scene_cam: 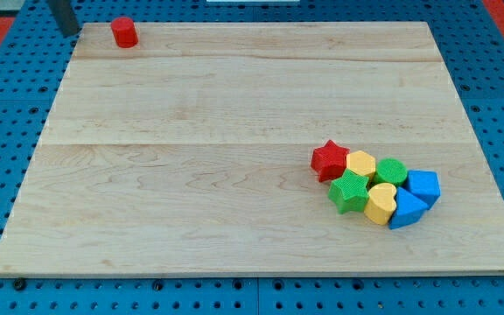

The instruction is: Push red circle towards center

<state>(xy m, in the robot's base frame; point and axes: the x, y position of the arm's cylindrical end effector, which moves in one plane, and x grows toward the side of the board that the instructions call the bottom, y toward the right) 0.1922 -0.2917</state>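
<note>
The red circle [124, 32] stands near the wooden board's [234, 149] top left corner. My tip [70, 32] is the lower end of a dark rod at the view's top left, just off the board's corner, a short way to the left of the red circle and apart from it.
A cluster of blocks lies at the view's lower right: a red star [329, 160], a yellow block [360, 164], a green block [390, 171], a green star [350, 192], a yellow heart [381, 203], and two blue blocks [423, 185] [407, 211].
</note>
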